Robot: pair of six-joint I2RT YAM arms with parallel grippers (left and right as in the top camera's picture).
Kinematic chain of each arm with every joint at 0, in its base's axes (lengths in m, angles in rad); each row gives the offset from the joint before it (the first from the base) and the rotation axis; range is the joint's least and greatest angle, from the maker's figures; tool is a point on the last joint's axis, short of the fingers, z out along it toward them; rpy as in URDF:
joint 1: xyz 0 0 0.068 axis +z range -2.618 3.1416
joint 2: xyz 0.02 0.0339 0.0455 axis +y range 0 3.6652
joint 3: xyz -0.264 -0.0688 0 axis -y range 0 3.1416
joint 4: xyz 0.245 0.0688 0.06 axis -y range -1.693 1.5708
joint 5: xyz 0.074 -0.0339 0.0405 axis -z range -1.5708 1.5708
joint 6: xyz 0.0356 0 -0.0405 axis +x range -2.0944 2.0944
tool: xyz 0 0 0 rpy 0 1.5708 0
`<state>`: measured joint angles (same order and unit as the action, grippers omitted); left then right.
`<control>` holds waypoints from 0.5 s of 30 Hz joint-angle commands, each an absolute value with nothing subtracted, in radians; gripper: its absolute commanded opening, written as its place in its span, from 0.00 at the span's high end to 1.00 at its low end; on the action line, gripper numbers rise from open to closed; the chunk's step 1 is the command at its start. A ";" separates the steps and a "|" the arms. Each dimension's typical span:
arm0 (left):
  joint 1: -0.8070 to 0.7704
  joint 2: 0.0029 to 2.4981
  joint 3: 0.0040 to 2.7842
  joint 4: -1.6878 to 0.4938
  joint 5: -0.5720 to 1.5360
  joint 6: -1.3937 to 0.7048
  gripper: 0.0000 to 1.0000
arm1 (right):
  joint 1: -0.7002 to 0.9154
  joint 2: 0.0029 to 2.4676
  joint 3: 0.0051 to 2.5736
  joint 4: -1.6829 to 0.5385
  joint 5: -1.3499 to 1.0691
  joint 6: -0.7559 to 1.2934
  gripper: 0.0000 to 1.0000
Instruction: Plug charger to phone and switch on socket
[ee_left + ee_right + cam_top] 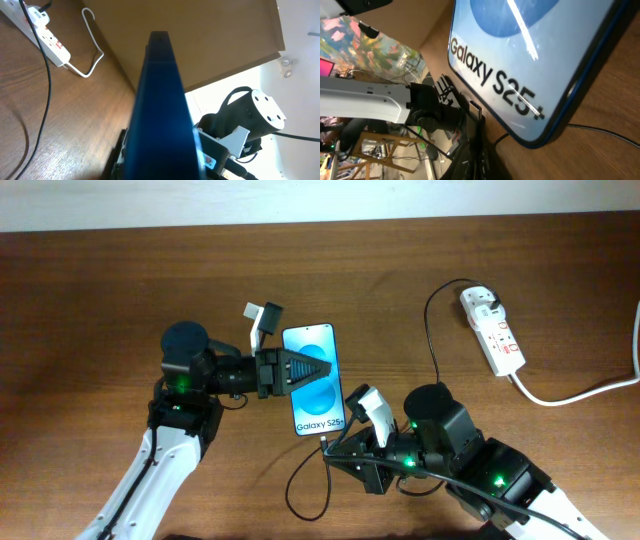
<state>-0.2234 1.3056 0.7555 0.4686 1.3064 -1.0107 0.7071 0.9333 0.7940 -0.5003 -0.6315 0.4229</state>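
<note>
Plainly glossy, slim phone (320,410) — wood-grain table (100,290)

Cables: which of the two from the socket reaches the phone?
The thin black charger cable; it ends by the phone's bottom edge, while the thick white cord runs off frame instead.

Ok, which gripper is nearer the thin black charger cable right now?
Right. The right fingers pinch the thin black charger cable near its tip, below the blue-screened smartphone; the left fingers clamp that phone's left side, away from the cable.
</note>
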 commanded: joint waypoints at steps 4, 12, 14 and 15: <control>-0.226 1.305 0.768 0.478 1.321 -0.991 1.00 | 0.716 0.938 0.820 -0.480 -0.610 0.420 0.96; -0.226 1.305 0.768 0.477 1.321 -0.991 1.00 | 0.722 0.957 0.820 -0.482 -0.593 0.427 0.96; -0.226 1.305 0.768 0.477 1.321 -0.991 1.00 | 0.722 0.957 0.820 -0.482 -0.593 0.427 0.96; -0.226 1.305 0.768 0.477 1.321 -0.991 1.00 | 0.722 0.957 0.820 -0.482 -0.593 0.427 0.96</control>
